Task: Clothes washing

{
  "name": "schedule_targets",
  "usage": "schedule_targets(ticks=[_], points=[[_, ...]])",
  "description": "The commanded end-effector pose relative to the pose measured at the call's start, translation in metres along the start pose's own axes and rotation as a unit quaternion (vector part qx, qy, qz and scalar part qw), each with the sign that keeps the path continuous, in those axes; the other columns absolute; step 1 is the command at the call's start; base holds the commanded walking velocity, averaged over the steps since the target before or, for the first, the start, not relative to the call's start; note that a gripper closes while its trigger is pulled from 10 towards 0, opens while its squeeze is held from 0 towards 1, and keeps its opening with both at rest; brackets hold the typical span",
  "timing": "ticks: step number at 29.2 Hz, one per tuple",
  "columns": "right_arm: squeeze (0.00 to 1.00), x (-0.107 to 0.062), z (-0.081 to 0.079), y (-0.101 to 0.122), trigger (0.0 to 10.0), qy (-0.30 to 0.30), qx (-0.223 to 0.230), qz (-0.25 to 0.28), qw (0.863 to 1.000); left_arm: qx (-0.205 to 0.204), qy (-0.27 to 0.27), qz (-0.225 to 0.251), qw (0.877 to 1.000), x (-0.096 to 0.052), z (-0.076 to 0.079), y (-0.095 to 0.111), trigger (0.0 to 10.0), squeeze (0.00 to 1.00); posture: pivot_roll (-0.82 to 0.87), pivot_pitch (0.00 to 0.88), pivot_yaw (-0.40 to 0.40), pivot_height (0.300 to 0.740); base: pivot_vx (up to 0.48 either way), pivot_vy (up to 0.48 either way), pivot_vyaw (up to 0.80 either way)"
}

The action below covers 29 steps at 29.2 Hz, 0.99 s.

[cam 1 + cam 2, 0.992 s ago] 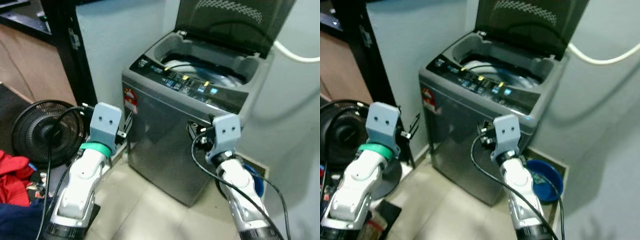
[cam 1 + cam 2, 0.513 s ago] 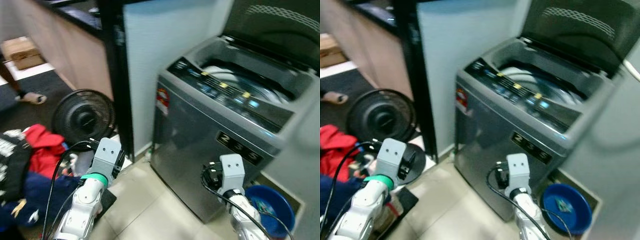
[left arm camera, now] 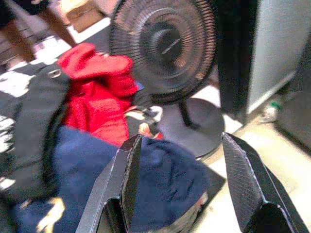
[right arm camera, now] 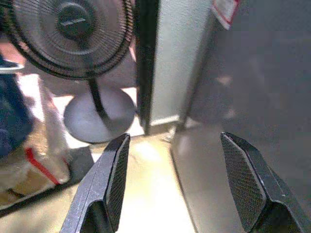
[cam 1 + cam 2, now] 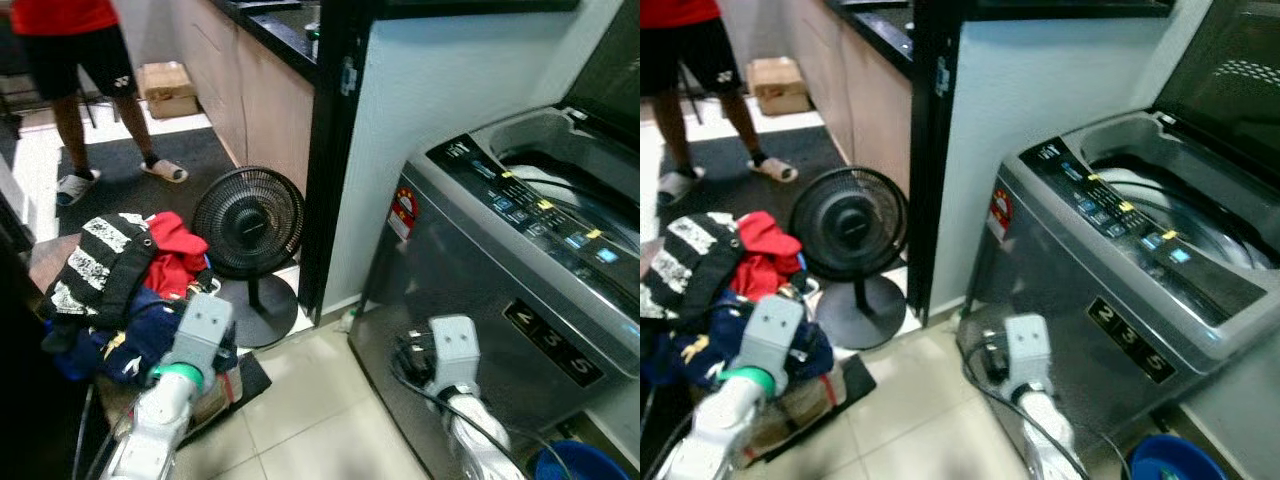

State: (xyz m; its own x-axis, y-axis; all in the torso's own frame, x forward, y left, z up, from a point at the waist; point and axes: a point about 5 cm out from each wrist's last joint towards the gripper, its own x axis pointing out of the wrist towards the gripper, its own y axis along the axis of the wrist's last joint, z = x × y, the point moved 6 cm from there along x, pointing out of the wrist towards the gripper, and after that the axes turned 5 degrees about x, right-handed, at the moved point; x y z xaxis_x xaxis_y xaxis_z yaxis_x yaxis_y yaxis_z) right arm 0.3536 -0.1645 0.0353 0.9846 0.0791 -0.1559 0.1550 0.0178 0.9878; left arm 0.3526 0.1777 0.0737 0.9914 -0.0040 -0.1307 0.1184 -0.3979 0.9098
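A heap of clothes lies on a brown bag at my left: a red garment (image 5: 175, 248), a black-and-white striped one (image 5: 100, 262) and a navy one (image 3: 165, 179). The grey top-loading washing machine (image 5: 460, 300) stands at my right with its lid up and drum (image 5: 565, 195) exposed. My left gripper (image 3: 181, 137) is open, held just above the navy cloth and touching nothing. My right gripper (image 4: 174, 136) is open too, low beside the washer's front, facing the floor tiles.
A black pedestal fan (image 5: 248, 220) stands between the clothes and a black door post (image 5: 335, 150). A person (image 5: 75, 55) in a red top stands at the far left near a cardboard box (image 5: 165, 88). A blue basin (image 5: 580, 465) sits by the washer's foot.
The camera has swung left, so the washer has slid to the right edge and the clothes heap, fan and person have come further into view. Both arms sit lower in the picture.
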Motion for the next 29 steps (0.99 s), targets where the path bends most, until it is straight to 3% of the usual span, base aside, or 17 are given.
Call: schedule_targets(ticks=[1,22,29], points=[[0.00,-0.004,0.007,-0.010,10.0,-0.009,-0.002,-0.015,1.000,0.002,-0.009,-0.004,1.000,-0.001,0.007,-0.004,10.0,0.00,0.05,0.014,-0.028,0.740,0.000,0.000,0.79],[0.00,0.000,0.004,-0.006,10.0,-0.005,-0.001,-0.001,1.000,0.001,-0.001,0.002,1.000,0.003,0.006,-0.003,10.0,0.00,0.05,0.019,-0.028,0.740,0.000,0.000,0.79],[0.00,0.002,-0.008,-0.002,10.0,0.018,0.003,0.011,1.000,0.005,0.011,0.009,1.000,0.006,0.004,-0.001,10.0,0.00,0.05,0.020,-0.030,0.740,0.249,0.000,0.12]])
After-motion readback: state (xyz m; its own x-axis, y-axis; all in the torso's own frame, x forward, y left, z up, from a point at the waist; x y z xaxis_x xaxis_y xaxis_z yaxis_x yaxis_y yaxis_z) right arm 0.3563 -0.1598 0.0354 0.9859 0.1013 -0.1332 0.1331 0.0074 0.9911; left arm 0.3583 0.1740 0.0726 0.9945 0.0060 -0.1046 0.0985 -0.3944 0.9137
